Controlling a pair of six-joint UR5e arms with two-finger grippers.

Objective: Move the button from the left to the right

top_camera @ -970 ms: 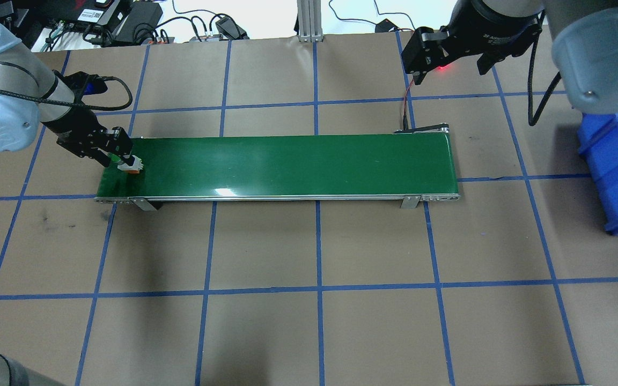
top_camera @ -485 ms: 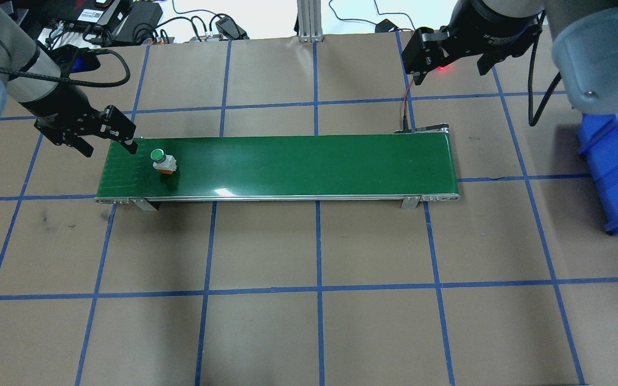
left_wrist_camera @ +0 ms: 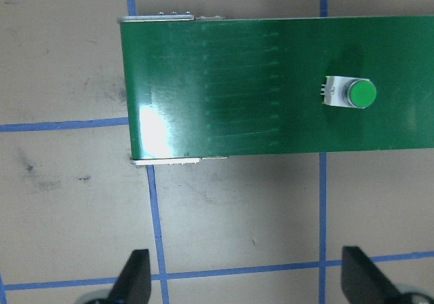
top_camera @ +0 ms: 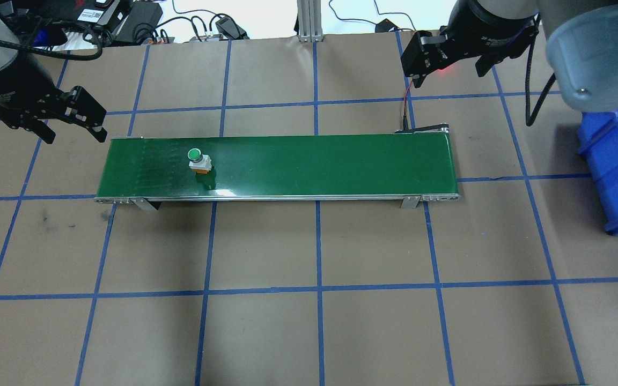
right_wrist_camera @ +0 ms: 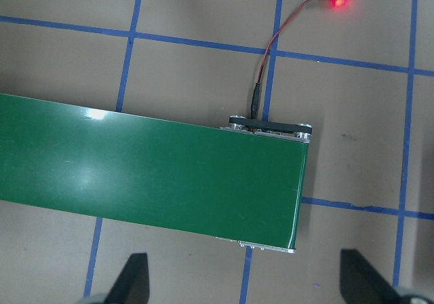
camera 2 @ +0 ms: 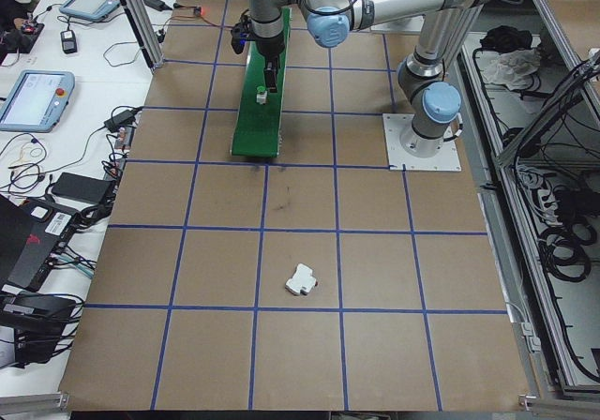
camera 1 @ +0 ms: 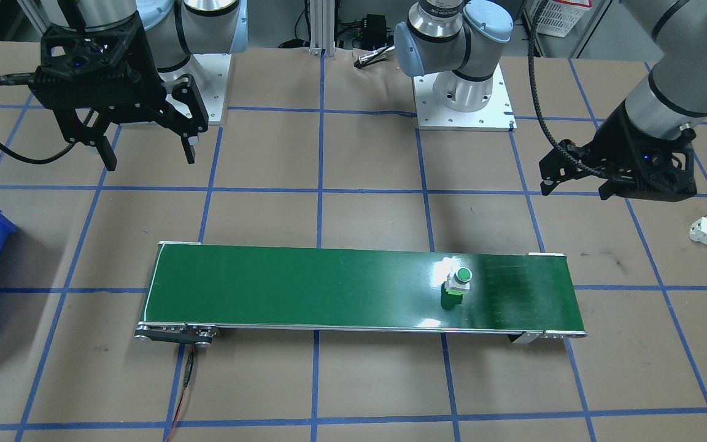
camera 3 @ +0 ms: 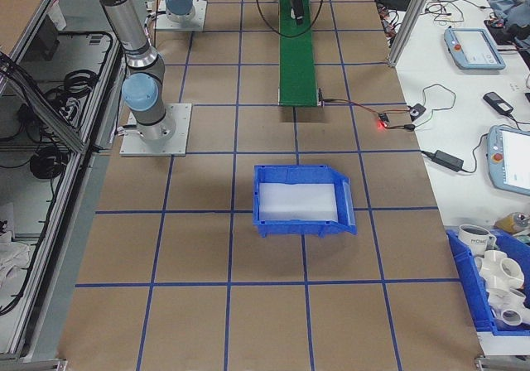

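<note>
1. Small green-capped push button with white-grey body [top_camera: 198, 160] stands upright on the long green conveyor belt [top_camera: 314, 161], near its left end.
2. Left claw [top_camera: 70, 122] released, empty, off the belt.
3. Right claw [top_camera: 451, 64] spread, empty, up near the right end.
4. Step in hand, judged: transit. Next: right claw pickup at belt end.

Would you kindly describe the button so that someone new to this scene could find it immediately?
Look for the long green conveyor belt in the middle of the brown, blue-taped table. The button stands upright on the belt near its end on the robot's left, untouched by either tool. It is the only item on the belt: a round green cap on a white-grey body.
</note>
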